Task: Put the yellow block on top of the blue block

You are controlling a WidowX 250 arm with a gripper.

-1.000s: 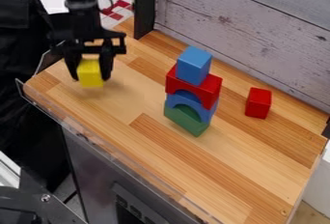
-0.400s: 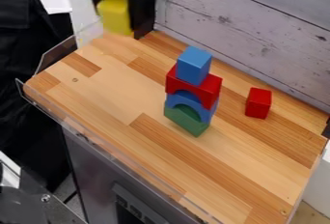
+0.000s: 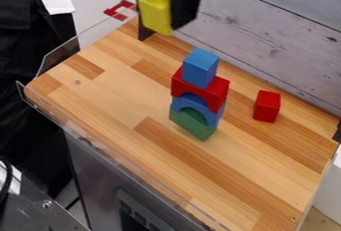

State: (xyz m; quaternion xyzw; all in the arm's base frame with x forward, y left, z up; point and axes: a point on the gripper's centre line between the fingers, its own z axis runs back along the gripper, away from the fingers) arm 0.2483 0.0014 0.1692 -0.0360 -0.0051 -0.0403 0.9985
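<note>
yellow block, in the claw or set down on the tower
In the claw: the yellow block is held up between its fingertips, apart from the blue block that tops the tower.

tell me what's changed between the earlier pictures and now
The gripper has carried the yellow block up, then rightward in the view; its grip was already there at the start. Unchanged: the blue cube atop the stack and the lone red block.
</note>
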